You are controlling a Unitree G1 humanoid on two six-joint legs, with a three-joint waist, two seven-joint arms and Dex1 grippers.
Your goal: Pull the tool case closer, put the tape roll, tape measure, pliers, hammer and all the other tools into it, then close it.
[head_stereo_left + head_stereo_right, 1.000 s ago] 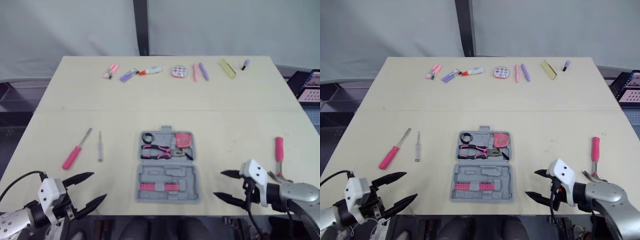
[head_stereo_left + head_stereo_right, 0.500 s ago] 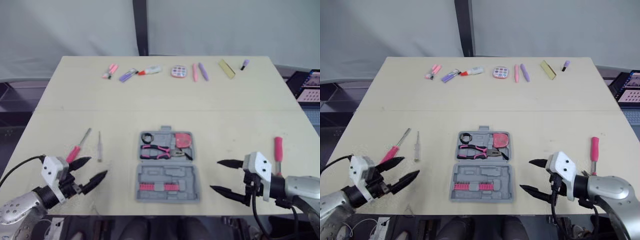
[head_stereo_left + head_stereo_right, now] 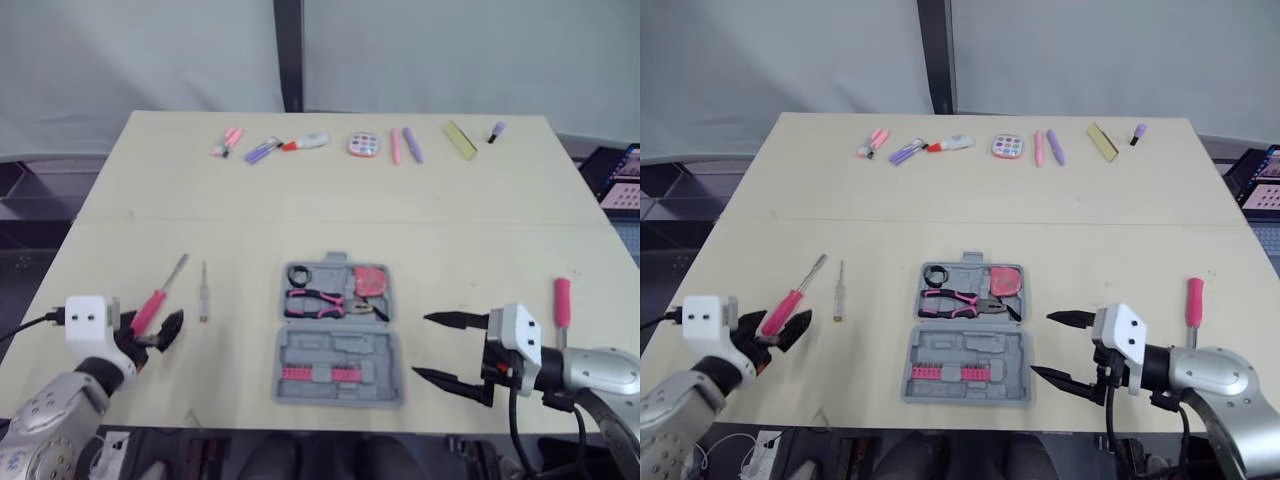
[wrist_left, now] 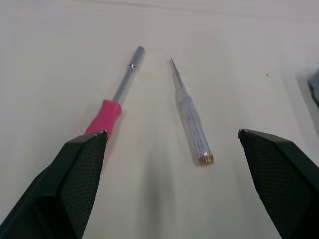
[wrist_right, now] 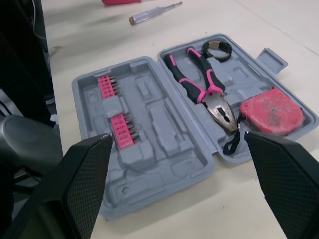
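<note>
Setting: pale tabletop (image 3: pixel 330 210) in front of a grey curtain (image 3: pixel 150 50).
Head views, case: one tool case (image 3: pixel 340 352) lies open near the front edge, between the two arms.
Head views, packed: one tape roll (image 3: pixel 299 275), one pliers (image 3: pixel 325 302) and one tape measure (image 3: pixel 371 281) sit in its far half. Pink bit strips (image 3: pixel 308 373) sit in the near half.
Head views, loose: one pink screwdriver (image 3: pixel 155 305) and one clear screwdriver (image 3: pixel 204 292) lie side by side left of the case. One hammer (image 3: pixel 561 300) lies well to the right, its head hidden behind the right arm.
Head views, far edge: a row of small items (image 3: pixel 363 145), about eight, too small to name.
Head views, arms: left gripper (image 3: pixel 150 328) is at the handle end of the pink screwdriver. Right gripper (image 3: pixel 420 345) hovers just beside the case's right edge.
Left wrist view: fingers spread wide, holding nothing. The pink handle's end lies at one finger, not between the two. The clear screwdriver lies between them, touching neither.
Right wrist view: fingers spread wide and empty, facing the open case. Two bit strips can be counted.
Step, judged: picking up the pink screwdriver.
Doing it well: shift sideways until the thick pink grip is centred between the fingers, go low, and clamp the grip rather than the thin shaft. Avoid knocking the clear screwdriver nearby.
</note>
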